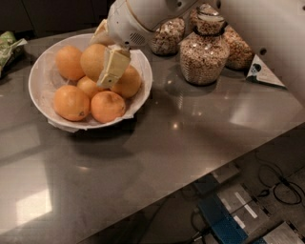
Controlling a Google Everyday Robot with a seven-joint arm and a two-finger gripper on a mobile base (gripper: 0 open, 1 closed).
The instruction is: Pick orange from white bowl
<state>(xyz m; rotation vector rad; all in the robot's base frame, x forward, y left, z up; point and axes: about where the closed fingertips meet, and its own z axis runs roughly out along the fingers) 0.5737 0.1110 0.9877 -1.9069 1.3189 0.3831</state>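
Grasping stage reached; lift-out judged already under way

- gripper [104, 66]: low over the white bowl [31, 86], fingers closed on the orange [93, 59]; one pale pad lies flat on its right flank, the other finger is mostly hidden behind it
- orange: paler fruit, topmost of the heap, inside the bowl's rim; whether it is clear of the fruit below cannot be told
- remaining: raise it further and carry it beyond the rim
- five other fruits [71, 102]: packed close beneath and beside, liable to roll
- paper liner [57, 125]: crinkled, overhanging the near rim
- glass jars [205, 52]: three, on the grey counter [190, 143], just right of the bowl, beneath the arm [143, 14]; the nearest obstacle to a rightward swing
- green packet [9, 45]: far left, well apart
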